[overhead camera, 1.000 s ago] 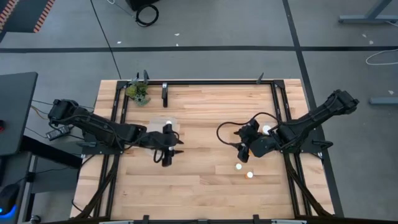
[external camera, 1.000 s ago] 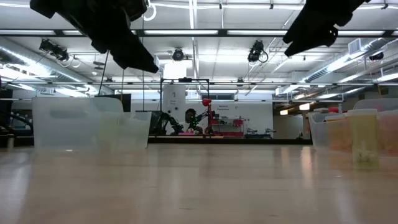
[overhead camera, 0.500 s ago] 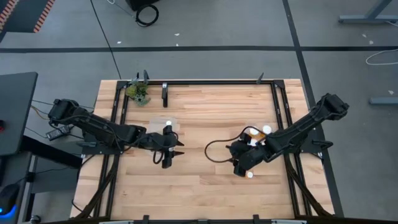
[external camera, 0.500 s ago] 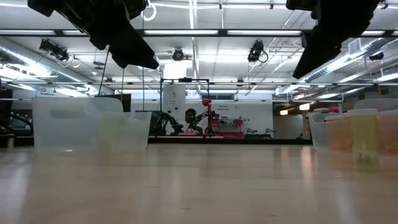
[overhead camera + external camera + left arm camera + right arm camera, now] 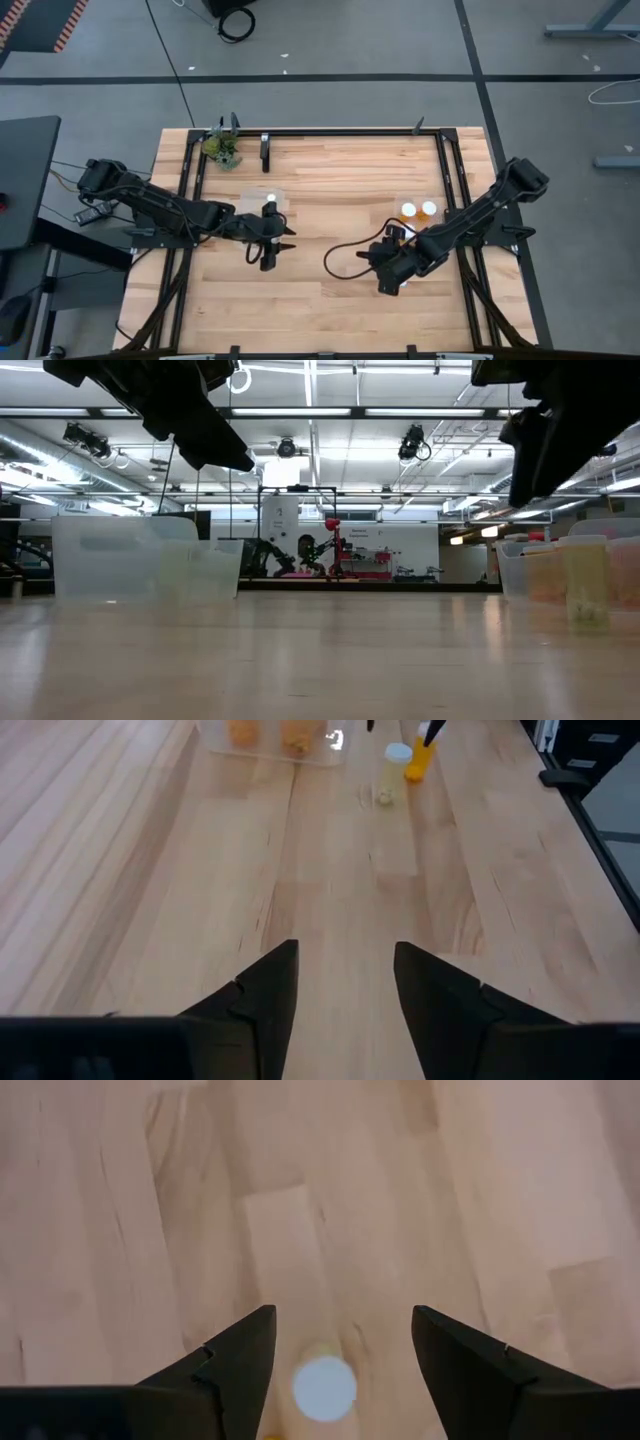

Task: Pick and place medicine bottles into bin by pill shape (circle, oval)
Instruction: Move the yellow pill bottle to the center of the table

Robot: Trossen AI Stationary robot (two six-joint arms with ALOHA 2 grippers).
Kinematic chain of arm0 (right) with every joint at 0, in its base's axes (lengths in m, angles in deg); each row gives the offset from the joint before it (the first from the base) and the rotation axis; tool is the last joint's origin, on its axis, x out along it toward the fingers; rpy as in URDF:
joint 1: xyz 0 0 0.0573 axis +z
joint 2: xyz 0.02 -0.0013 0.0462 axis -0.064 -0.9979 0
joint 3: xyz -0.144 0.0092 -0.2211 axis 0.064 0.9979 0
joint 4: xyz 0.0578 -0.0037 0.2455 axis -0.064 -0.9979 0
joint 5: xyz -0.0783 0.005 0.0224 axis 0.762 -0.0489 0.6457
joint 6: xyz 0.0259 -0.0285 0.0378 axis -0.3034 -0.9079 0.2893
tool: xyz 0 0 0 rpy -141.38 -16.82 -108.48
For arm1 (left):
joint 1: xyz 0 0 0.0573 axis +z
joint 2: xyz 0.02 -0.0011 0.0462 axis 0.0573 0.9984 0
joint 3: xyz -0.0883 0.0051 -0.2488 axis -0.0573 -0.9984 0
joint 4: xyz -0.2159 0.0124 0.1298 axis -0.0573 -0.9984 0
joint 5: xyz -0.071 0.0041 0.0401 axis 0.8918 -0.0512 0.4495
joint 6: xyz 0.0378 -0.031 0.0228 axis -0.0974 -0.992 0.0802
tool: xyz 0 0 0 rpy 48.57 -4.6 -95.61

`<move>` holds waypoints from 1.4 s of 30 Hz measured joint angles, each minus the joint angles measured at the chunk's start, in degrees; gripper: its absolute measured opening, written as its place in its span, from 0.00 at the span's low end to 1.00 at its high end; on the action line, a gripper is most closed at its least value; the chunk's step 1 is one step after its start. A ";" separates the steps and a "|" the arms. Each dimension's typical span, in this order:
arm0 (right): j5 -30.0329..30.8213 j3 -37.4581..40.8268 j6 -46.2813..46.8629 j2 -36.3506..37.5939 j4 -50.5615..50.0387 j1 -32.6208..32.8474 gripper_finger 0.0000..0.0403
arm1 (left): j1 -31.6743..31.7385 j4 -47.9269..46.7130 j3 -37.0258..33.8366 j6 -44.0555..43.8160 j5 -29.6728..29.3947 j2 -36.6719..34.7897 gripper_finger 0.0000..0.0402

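A bottle with a round white cap (image 5: 325, 1386) stands upright on the wooden table (image 5: 320, 300). My right gripper (image 5: 340, 1320) is open and points down over it, one finger on either side, touching nothing; it also shows in the high view (image 5: 387, 278). Two white-capped bottles (image 5: 408, 210) (image 5: 429, 209) stand at the right, and an amber one (image 5: 395, 232) is beside them. My left gripper (image 5: 345, 980) is open and empty above the table's middle left (image 5: 268, 256). It faces a white-capped bottle (image 5: 398, 755) and an amber one (image 5: 420, 760) farther off.
A clear bin (image 5: 140, 560) stands at the left and holds a white-capped bottle (image 5: 266, 193). Another clear bin (image 5: 555, 570) stands at the right, with a pale bottle (image 5: 585, 585) before it. A small plant (image 5: 222, 148) stands at the far left corner. Black frame rails (image 5: 455, 180) run along the table's sides.
My right gripper has gone toward the table's near edge and a little left, away from the right-hand bottles, and down over a loose white-capped bottle. Two bottles it had covered now show.
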State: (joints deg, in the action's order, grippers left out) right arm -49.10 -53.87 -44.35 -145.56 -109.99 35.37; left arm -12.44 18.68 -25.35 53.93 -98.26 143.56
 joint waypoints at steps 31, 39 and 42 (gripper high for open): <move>-6.48 4.36 2.14 -3.56 2.78 0.00 0.65 | -0.02 -1.31 0.00 0.13 1.36 0.00 0.43; -7.26 6.03 3.80 -3.56 3.47 -0.02 0.58 | -2.70 -2.71 0.00 -0.31 4.77 0.00 0.43; -7.24 6.03 3.65 -3.56 3.77 -0.02 0.56 | -4.55 -3.60 -0.02 -0.09 5.01 0.02 0.43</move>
State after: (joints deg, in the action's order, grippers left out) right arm -56.34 -47.84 -40.70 -149.13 -106.22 35.35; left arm -16.98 15.08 -25.38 53.85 -93.25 143.58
